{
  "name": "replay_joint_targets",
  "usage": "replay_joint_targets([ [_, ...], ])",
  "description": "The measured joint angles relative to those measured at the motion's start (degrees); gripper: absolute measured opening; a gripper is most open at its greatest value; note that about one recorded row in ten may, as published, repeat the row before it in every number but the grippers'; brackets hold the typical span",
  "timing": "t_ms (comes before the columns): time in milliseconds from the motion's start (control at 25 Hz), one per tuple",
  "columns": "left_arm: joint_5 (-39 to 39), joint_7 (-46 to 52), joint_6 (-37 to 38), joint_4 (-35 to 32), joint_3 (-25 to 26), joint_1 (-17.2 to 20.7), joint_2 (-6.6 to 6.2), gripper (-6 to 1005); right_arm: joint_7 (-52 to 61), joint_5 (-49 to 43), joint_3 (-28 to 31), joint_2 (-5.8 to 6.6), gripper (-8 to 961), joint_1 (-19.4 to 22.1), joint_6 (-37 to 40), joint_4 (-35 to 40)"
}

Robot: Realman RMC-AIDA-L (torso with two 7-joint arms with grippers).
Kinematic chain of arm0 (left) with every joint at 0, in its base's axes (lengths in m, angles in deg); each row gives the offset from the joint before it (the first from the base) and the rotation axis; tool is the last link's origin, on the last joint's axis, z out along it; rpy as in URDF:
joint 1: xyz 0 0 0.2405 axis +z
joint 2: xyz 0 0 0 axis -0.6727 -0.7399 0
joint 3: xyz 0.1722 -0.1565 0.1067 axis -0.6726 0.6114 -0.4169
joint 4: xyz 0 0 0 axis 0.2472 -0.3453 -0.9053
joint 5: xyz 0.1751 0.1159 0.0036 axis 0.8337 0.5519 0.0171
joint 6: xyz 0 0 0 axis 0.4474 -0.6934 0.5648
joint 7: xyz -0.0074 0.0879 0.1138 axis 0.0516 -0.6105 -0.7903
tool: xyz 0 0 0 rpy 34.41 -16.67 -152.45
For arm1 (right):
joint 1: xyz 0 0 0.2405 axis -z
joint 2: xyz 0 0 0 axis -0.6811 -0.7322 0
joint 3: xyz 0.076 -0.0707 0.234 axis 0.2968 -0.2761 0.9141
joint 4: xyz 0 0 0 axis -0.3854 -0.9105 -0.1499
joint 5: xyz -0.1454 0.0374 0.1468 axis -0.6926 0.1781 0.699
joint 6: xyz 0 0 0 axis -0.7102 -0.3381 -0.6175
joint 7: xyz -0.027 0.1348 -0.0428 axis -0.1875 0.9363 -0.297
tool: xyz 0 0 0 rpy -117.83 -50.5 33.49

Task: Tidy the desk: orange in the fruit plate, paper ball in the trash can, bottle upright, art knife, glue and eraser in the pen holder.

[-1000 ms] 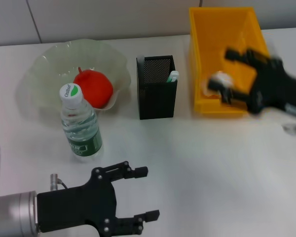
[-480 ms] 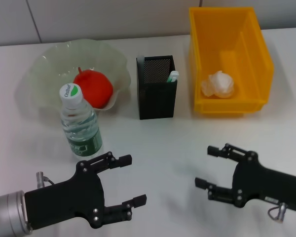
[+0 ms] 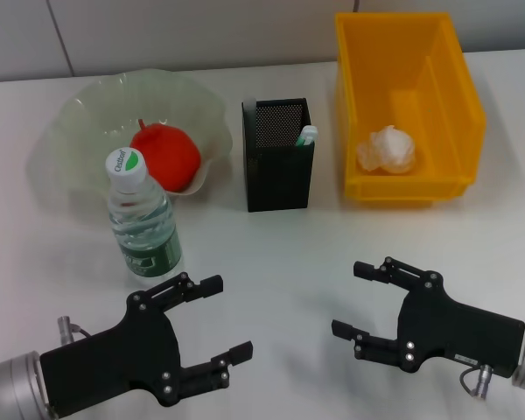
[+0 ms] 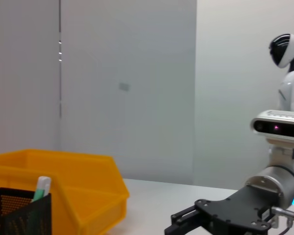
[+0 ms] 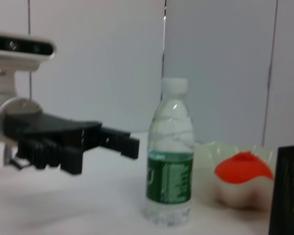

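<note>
Just beyond left pincer [image 3: 220,319], upright bottle [image 3: 142,217]

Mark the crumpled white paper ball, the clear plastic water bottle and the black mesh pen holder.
crumpled white paper ball [image 3: 387,150], head view, middle of the wad.
clear plastic water bottle [image 3: 147,229], head view, body above the green label.
black mesh pen holder [image 3: 278,179], head view, front wall.

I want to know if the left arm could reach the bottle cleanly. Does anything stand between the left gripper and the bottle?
Nothing visible does. The left gripper is open near the table's front edge, and the bottle stands upright just beyond it with only bare table between them. The fruit plate lies behind the bottle, not in the path.
</note>
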Motion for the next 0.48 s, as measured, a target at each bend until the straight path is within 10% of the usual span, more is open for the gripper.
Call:
replay_joint_targets([
  [480,-2.3,-2.3,0.0,2.6,0.0,-0.7,0.17,800,-2.0,7.1,-0.8,0.17,783,-0.2,-5.7,5.2],
])
